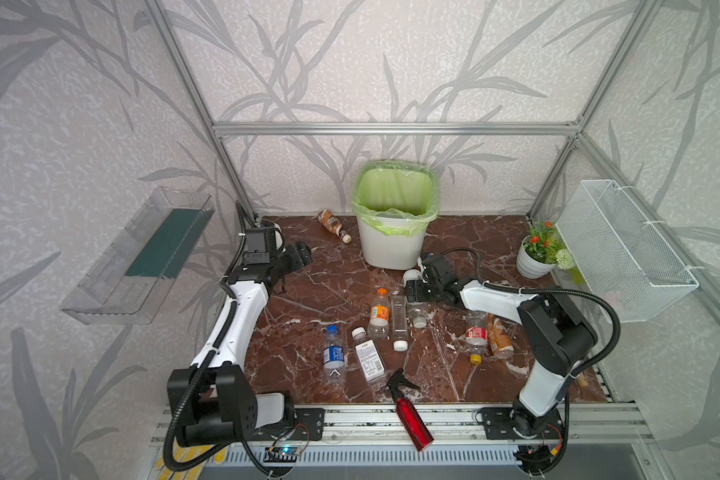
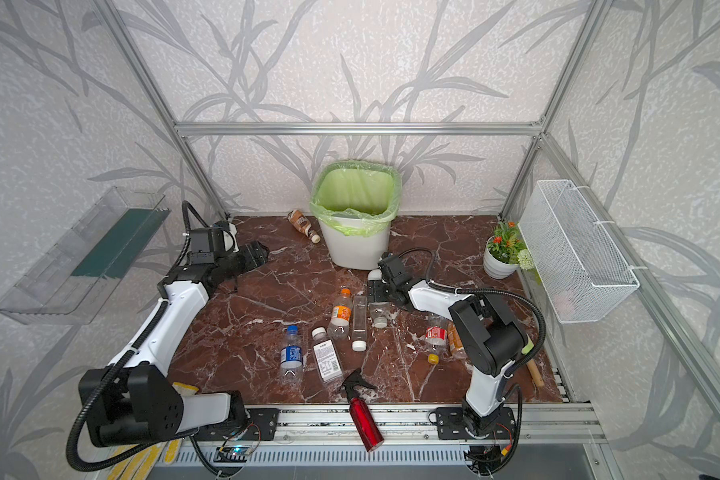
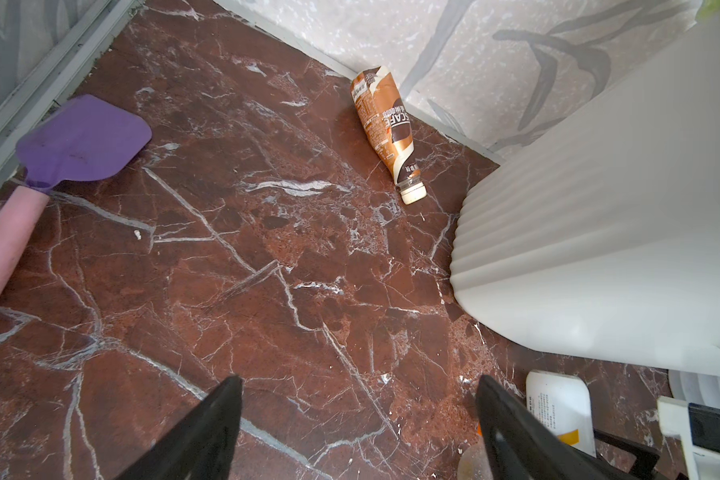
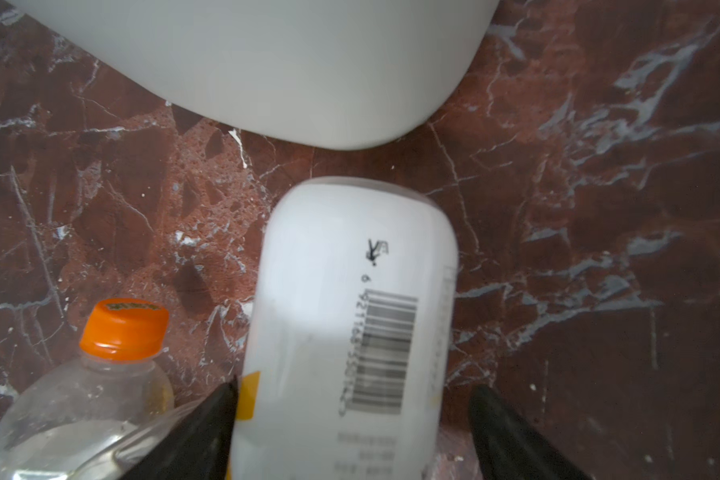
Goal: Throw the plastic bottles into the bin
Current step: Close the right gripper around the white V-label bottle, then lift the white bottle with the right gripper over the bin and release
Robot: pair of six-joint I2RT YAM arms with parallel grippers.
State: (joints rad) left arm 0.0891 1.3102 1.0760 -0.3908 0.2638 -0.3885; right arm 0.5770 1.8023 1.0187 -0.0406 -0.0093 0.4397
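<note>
Both spread wide, left claw (image 3: 358,379) over open floor (image 3: 267,270) by bin (image 3: 599,228), right claw (image 4: 354,384) straddling white bottle (image 4: 329,257) at bin's base

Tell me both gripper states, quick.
Left gripper: open, empty.
Right gripper: open, jaws either side of the white bottle, not clamped.

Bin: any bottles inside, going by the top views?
Only the green liner shows inside the bin; no bottle is visible in there in both top views. The near rim covers the front part of the bottom, so that patch cannot be checked.
</note>
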